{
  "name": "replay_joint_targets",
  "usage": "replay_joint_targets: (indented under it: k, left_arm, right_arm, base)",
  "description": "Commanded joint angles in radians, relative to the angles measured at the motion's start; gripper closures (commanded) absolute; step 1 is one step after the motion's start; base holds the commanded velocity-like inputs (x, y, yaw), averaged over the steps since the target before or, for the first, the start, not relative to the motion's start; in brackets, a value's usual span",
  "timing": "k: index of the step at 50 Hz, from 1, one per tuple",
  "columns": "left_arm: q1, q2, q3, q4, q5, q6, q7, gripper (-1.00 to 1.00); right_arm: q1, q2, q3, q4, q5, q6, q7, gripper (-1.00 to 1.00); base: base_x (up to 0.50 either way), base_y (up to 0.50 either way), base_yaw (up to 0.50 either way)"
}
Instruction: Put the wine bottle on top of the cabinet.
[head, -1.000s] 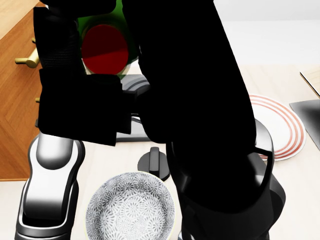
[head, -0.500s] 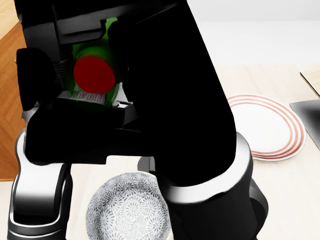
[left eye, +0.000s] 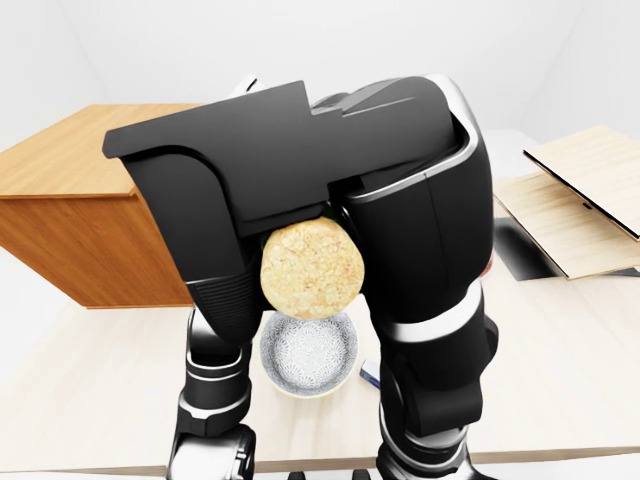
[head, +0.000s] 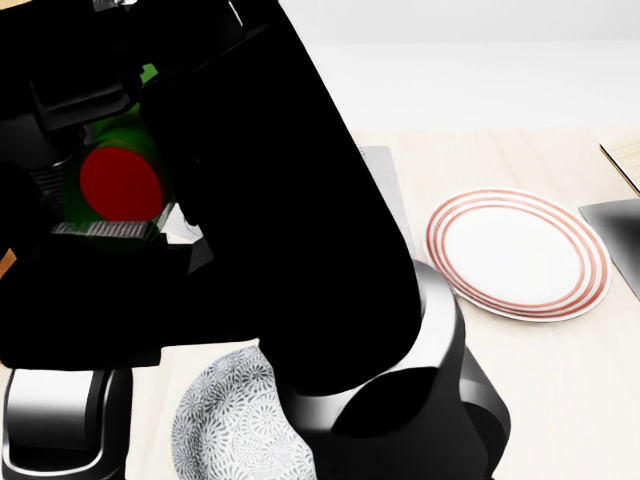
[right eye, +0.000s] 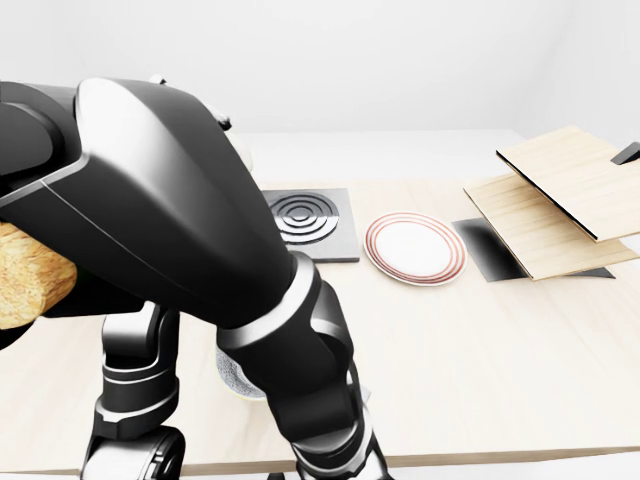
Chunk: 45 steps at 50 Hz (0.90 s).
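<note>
The wine bottle (head: 125, 150) is green with a red cap and is seen end-on at the upper left of the head view. In the left-eye view its round cork-coloured end (left eye: 310, 270) shows between my two arms. Both hands press on it. My left hand (head: 75, 240) comes up from the bottom left, with ribbed finger pads (head: 100, 230) against the bottle. My right hand (head: 185, 120) crosses over from the right, and its black arm hides most of the bottle. The wooden cabinet (left eye: 85, 195) stands at the left of the left-eye view, its flat top bare.
A patterned grey bowl (head: 235, 420) sits on the pale table below my arms. A red-ringed white plate (head: 518, 255) lies to the right. A black burner plate (right eye: 310, 222), a dark slab (right eye: 488, 250) and leaning wooden boards (right eye: 560, 195) lie further off.
Both hands have carried the bottle leftward in the head view. My right arm has swung left with it and now uncovers the whole plate. Bowl and plate stay put.
</note>
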Motion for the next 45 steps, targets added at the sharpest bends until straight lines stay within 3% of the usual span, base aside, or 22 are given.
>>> replay_joint_targets:
  k: [1,15,16,17,19,21,29,38,41,45]
  left_arm:
    - [0.027,-0.012,-0.045,-0.052,-0.079,0.000,-0.075,0.91]
    - [0.038,-0.024,-0.056,-0.066,-0.055,0.000,-0.084,0.89]
    - [0.040,-0.024,-0.054,-0.066,-0.055,0.000,-0.085,0.90]
    - [0.043,-0.023,-0.055,-0.064,-0.055,0.000,-0.087,0.89]
    - [0.048,-0.024,-0.055,-0.063,-0.055,0.000,-0.089,0.90]
    - [0.049,-0.024,-0.054,-0.065,-0.055,0.000,-0.090,0.89]
    - [0.027,-0.009,-0.027,-0.027,-0.081,0.000,-0.087,0.89]
    - [-0.034,0.027,0.009,-0.030,-0.136,0.000,-0.062,0.89]
    - [-0.061,0.044,0.026,-0.035,-0.160,0.000,-0.052,0.89]
    - [-0.090,0.066,0.047,-0.035,-0.201,0.000,-0.034,0.89]
  right_arm:
    - [-0.013,-0.015,-0.069,-0.010,0.003,0.000,-0.030,1.00]
    - [-0.013,-0.023,-0.067,-0.036,0.012,0.000,-0.039,1.00]
    - [-0.010,-0.025,-0.068,-0.036,0.013,0.000,-0.039,0.65]
    - [-0.007,-0.024,-0.068,-0.036,0.015,0.000,-0.041,0.10]
    - [0.001,-0.026,-0.066,-0.035,0.018,0.000,-0.044,-0.28]
    - [0.003,-0.026,-0.061,-0.043,0.016,0.000,-0.046,-1.00]
    - [0.040,-0.050,-0.014,-0.168,-0.050,0.000,-0.005,-1.00]
    - [0.217,-0.120,0.041,-0.371,-0.124,0.000,0.029,-1.00]
    - [0.316,-0.090,0.014,-0.395,-0.173,0.000,0.084,-1.00]
    - [0.492,0.016,-0.011,-0.395,-0.282,0.000,0.208,-1.00]
  base:
    - [0.00,0.00,0.00]
    - [0.00,0.00,0.00]
    - [0.00,0.00,0.01]
    - [0.00,0.00,0.00]
    - [0.00,0.00,0.00]
    - [0.00,0.00,0.00]
    - [0.00,0.00,0.00]
    - [0.00,0.00,0.00]
    - [0.00,0.00,0.00]
    - [0.00,0.00,0.00]
